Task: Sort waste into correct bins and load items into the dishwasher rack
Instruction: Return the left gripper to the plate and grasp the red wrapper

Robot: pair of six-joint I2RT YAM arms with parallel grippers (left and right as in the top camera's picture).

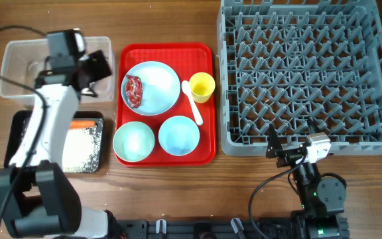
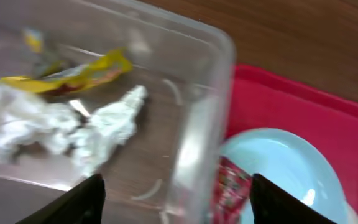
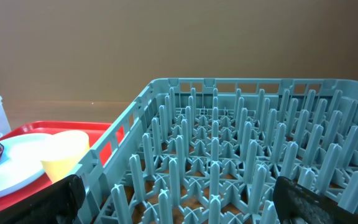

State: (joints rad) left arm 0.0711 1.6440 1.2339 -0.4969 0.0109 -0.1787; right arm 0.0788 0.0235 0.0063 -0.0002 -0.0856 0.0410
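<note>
My left gripper [image 1: 98, 68] hangs released and empty over the tub [image 1: 18, 53] at the surface's far left corner. The red wrapper [image 1: 133, 91] lies on the plate [image 1: 161, 83] just past the tub's wall, toward the plate's left edge, with its long axis running far-to-near. My left arm, stretched forward, is nearer. My right gripper [image 3: 179, 199] sits spread by the rack [image 1: 304, 66].

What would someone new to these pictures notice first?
The big grey rack fills the right side. In the middle, a bright red tray carries a plate, a green bowl, a blue bowl, a yellow cup and a spoon. At left, a clear tub holds crumpled tissue.
</note>
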